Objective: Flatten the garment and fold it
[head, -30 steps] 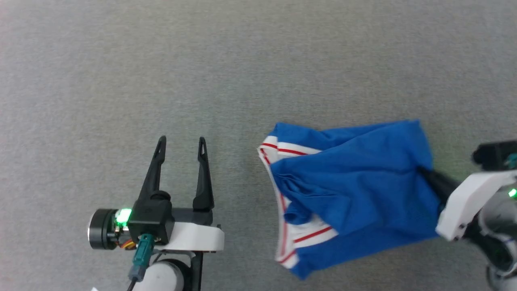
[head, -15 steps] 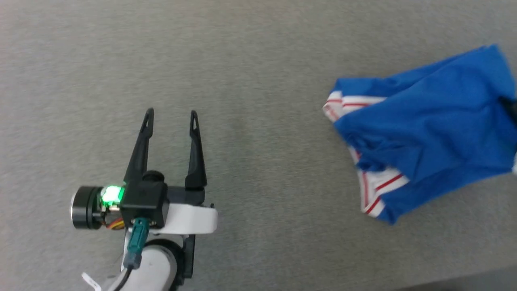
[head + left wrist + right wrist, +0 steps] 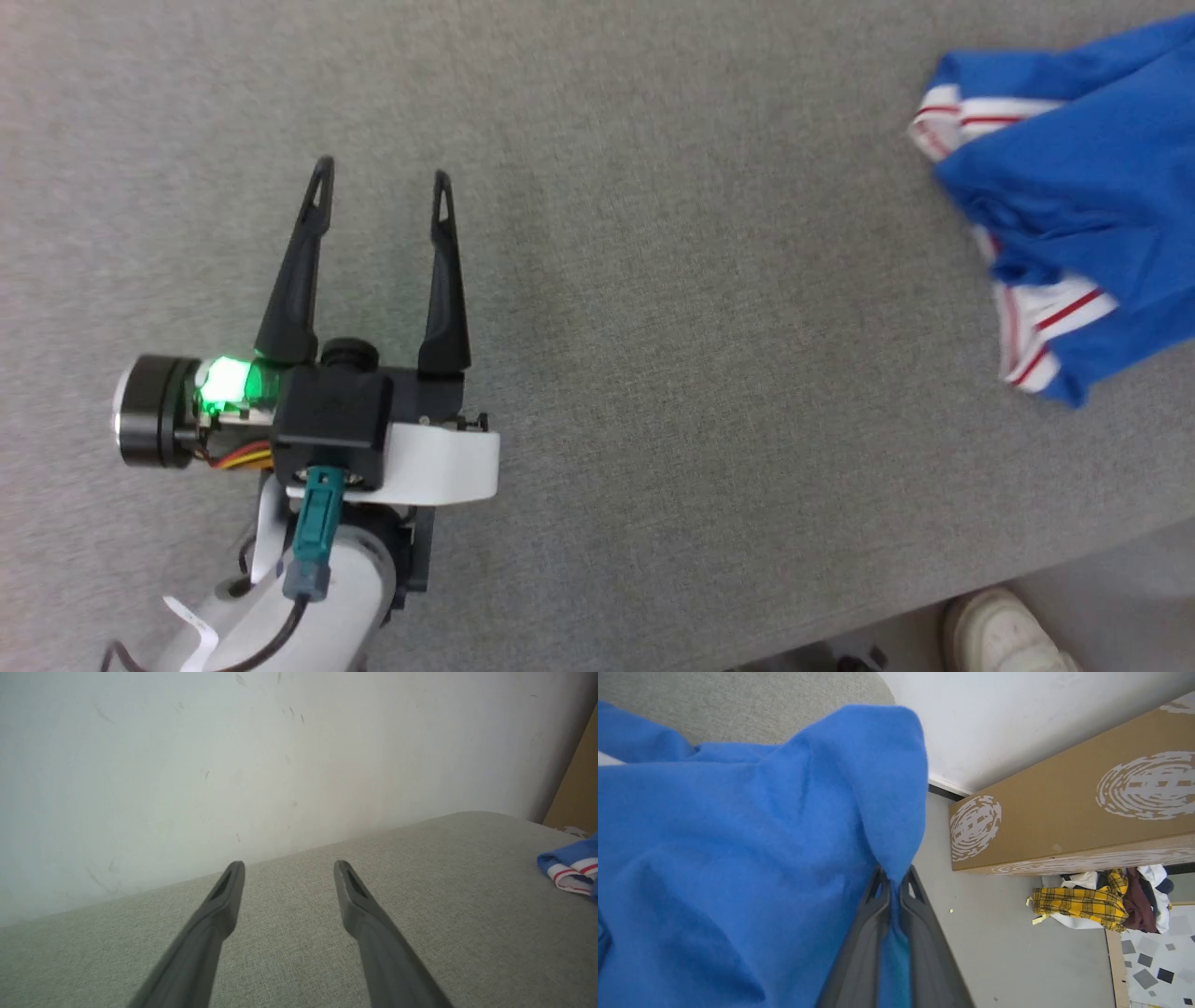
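1. Compared with a second ago, the garment (image 3: 1074,187) is now much farther to the right of the left pincer (image 3: 381,173) (the head camera has turned also).
2. The right pincer (image 3: 894,877) is closed on a fold of the blue cloth. The left pincer stands wide open and empty above the table (image 3: 700,327).
3. In my judgement the flattening is not begun: the soft jersey is bunched in rounded folds, with white, red-striped trim showing at its left edge.
4. The table cover is grey woven cloth.
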